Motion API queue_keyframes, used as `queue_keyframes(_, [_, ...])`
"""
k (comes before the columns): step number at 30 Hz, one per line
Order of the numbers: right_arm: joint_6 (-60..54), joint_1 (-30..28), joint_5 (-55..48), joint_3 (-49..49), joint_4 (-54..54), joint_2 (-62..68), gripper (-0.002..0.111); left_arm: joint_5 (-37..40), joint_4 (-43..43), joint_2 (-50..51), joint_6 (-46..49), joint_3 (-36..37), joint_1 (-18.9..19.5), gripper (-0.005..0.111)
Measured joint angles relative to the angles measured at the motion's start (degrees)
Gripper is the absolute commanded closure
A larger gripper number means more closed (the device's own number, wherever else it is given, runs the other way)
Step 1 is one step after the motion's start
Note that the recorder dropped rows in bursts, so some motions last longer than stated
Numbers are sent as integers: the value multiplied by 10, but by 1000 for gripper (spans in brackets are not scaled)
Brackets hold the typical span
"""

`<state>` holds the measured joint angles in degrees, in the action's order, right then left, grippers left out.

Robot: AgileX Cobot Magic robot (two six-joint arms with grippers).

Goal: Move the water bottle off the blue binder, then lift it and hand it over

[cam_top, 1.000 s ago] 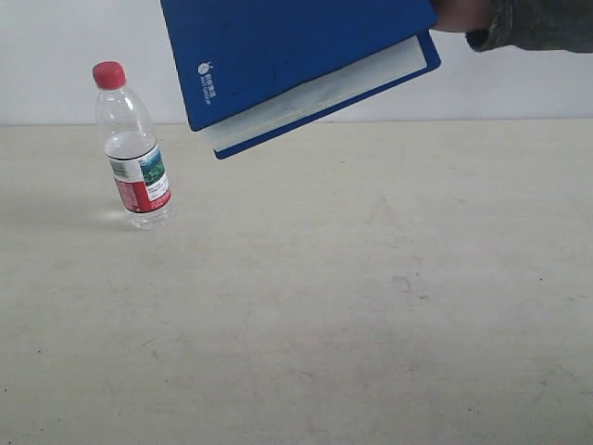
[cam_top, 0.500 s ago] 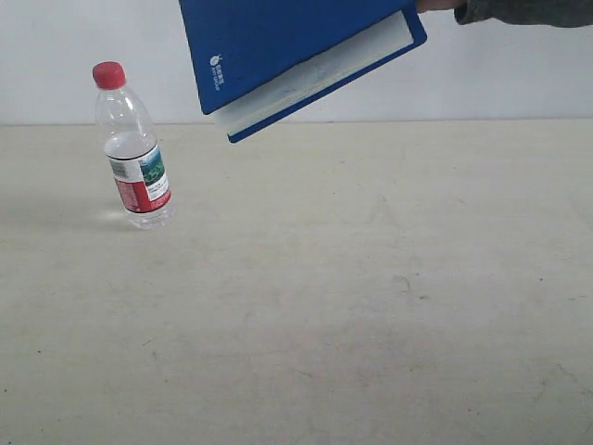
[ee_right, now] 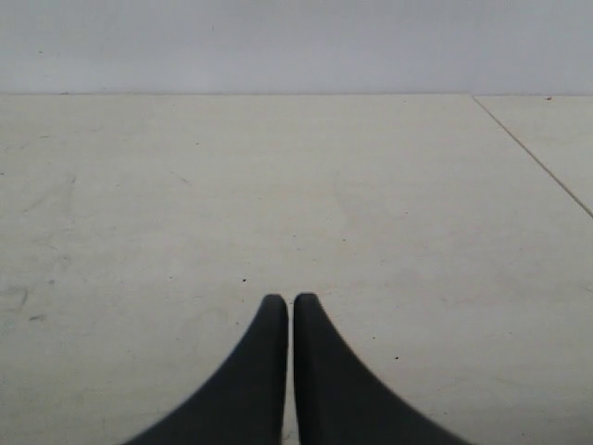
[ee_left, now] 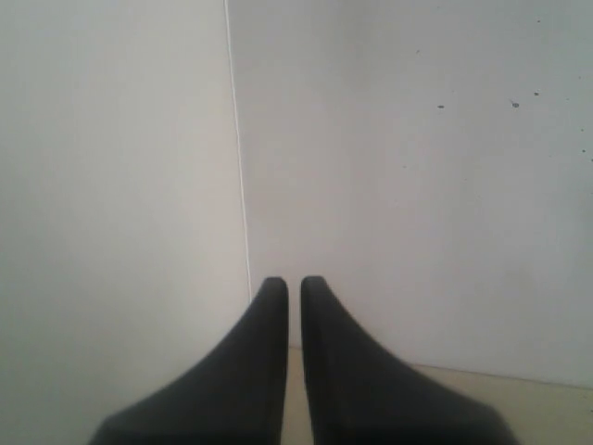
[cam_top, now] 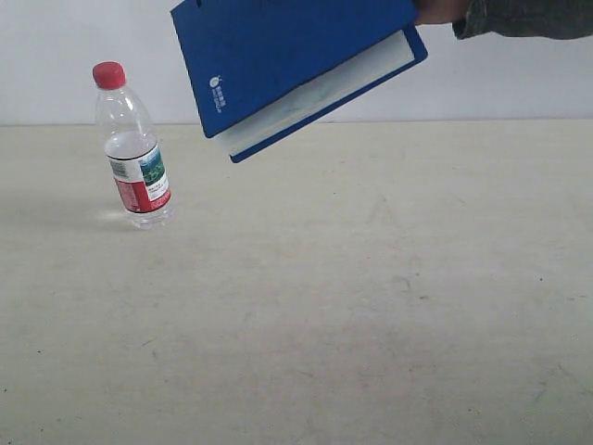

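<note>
The water bottle [cam_top: 135,148], clear with a red cap and a red, white and green label, stands upright on the table at the left of the exterior view. The blue binder [cam_top: 289,65] hangs tilted in the air above the table's back edge, held at its far corner by a person's hand [cam_top: 443,11]. Neither gripper shows in the exterior view. My left gripper [ee_left: 293,282] is shut on nothing and faces a pale wall. My right gripper [ee_right: 283,299] is shut on nothing above bare tabletop.
A person's dark-sleeved arm [cam_top: 523,19] reaches in from the top right. The pale table [cam_top: 371,297] runs back to a white wall. A seam [ee_right: 533,153] crosses the tabletop in the right wrist view.
The hand-held binder has shifted slightly lower and leftward since half a second ago, after moving up and right before that. The bottle has stayed put.
</note>
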<state>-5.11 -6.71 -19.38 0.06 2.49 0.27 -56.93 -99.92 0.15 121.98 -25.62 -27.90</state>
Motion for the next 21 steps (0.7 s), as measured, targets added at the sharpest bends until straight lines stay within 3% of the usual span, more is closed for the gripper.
queue_keyframes(5, [1, 0, 0, 0, 0, 0, 109, 51, 0, 0, 0, 0, 15, 102])
queue_keyframes(8, [2, 0, 0, 0, 0, 0, 109, 155, -1, 0, -13, 0, 82, 102])
queue_keyframes(9, [2, 0, 0, 0, 0, 0, 109, 239, -1, 0, -27, 0, 140, 102])
queue_keyframes(11, [2, 0, 0, 0, 0, 0, 109, 311, -1, 0, -42, 0, 188, 102])
queue_keyframes(16, [2, 0, 0, 0, 0, 0, 109, 447, 0, 0, -129, 4, 263, 102])
queue_keyframes(21, [2, 0, 0, 0, 0, 0, 109, 543, 0, 0, -242, 45, 296, 102])
